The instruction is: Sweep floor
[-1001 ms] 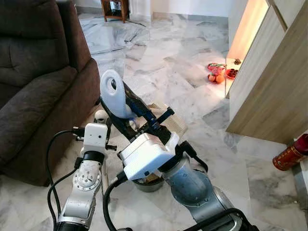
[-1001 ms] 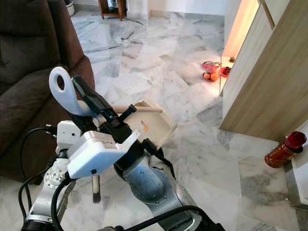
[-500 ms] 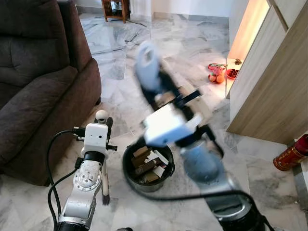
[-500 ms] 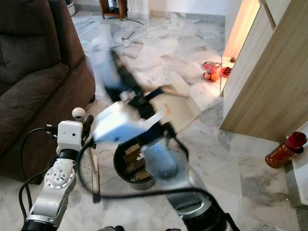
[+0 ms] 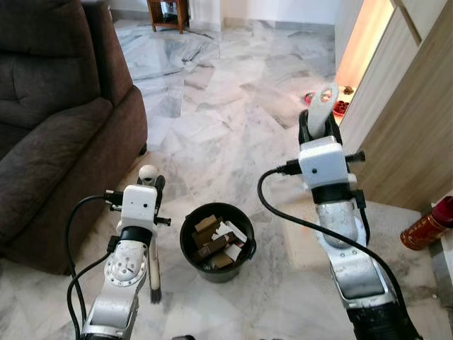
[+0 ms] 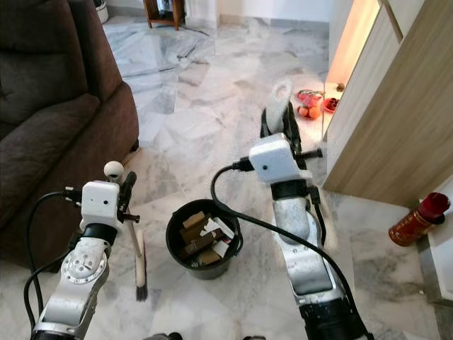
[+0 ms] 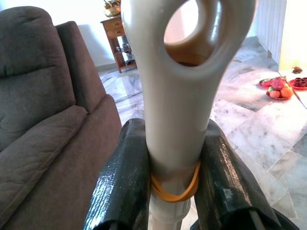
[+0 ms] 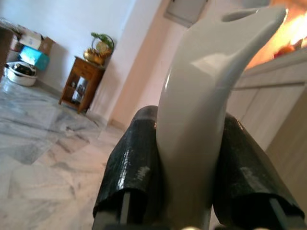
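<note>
Left eye view: left gripper [image 5: 151, 185] low at robot's left front, clamped on the small brush [image 5: 153, 273], which stands upright w/ round knob on top and dark bristles down on the marble floor [image 5: 233, 92]. Black bucket [image 5: 216, 242] sits on floor between the arms, just beside the brush, w/ brown and white scraps inside. Right gripper [image 5: 318, 131] raised in front of the wooden cabinet [image 5: 410, 113], gripping the pale dustpan handle [image 5: 325, 105]; the pan part below is blurred, hard to tell. Brown sofa [image 5: 56, 120] at left. Red can [image 5: 423, 227] on floor by cabinet at far right. Plate of fruit [image 5: 318, 106] on floor near the lit cabinet edge.

Right eye view: same scene; brush bristles touch floor beside bucket [image 6: 199, 239], right arm upright w/ handle tip near the fruit.

Left wrist view: two black fingers [image 7: 123, 182] pressed on either side of a pale handle w/ a hanging hole, an orange rubber band [image 7: 175, 190] around it at finger level. Sofa behind, wooden side table [image 7: 116, 36] far back.

Right wrist view: black fingers [image 8: 134, 163] closed on both sides of the glossy white handle, cabinet behind, wooden stand [image 8: 82, 79] w/ basket far off.
</note>
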Motion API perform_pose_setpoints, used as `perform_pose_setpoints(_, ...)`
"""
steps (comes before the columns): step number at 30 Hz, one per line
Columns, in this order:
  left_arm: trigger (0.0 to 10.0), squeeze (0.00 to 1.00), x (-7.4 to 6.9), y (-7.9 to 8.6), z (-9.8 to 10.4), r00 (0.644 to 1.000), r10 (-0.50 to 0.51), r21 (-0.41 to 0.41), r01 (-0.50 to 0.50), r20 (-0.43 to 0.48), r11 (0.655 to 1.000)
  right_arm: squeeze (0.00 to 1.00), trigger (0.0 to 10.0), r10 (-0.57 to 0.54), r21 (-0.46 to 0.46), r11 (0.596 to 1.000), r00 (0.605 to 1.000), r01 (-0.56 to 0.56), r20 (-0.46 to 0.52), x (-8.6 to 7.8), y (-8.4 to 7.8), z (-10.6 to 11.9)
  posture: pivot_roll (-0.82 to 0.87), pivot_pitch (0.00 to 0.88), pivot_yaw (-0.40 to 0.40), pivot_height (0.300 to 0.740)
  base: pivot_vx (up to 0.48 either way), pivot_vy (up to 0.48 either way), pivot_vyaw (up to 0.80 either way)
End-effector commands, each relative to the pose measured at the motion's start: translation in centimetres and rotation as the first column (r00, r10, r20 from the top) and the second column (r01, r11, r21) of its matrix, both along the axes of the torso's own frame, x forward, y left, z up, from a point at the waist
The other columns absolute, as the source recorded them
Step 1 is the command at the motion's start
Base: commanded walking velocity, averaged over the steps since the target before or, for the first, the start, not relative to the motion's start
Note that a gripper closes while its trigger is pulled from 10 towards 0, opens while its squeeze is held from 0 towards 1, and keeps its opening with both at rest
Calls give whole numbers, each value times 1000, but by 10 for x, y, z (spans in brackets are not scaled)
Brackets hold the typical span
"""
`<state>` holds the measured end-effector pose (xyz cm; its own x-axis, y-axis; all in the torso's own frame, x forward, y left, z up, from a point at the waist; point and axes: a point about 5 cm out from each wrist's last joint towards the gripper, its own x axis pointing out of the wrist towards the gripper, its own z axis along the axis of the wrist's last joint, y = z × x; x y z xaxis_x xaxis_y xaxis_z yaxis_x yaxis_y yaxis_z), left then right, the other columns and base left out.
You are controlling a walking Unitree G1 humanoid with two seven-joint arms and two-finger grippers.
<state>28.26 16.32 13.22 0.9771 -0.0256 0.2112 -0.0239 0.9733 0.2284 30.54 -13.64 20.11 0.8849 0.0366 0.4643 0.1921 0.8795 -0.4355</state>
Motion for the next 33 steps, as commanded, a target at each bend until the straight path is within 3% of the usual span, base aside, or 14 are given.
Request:
perform_pose_setpoints(1, 10000, 0, -6, 4, 11, 998, -3, 15, 2, 60, 1000, 0, 10000, -13, 39, 999, 999, 11, 53, -1, -5, 5, 94, 119, 32, 740, 0, 0, 0)
perform_pose_setpoints(4, 10000, 0, -10, 4, 10, 999, -7, 13, 6, 52, 1000, 0, 10000, -62, 122, 990, 998, 64, -15, 3, -21, -19, 97, 118, 31, 740, 0, 0, 0)
perform_pose_setpoints(10, 10000, 0, -12, 3, 5, 999, -12, 1, 12, 32, 1000, 0, 10000, -50, 212, 975, 993, 72, -109, 6, -28, -41, 82, 108, 27, 740, 0, 0, 0)
perform_pose_setpoints(33, 10000, 0, -10, -1, 6, 999, -16, -22, 17, 42, 1000, 0, 10000, -33, 242, 968, 992, 63, -126, 12, -31, -51, 85, 150, 16, 740, 0, 0, 0)
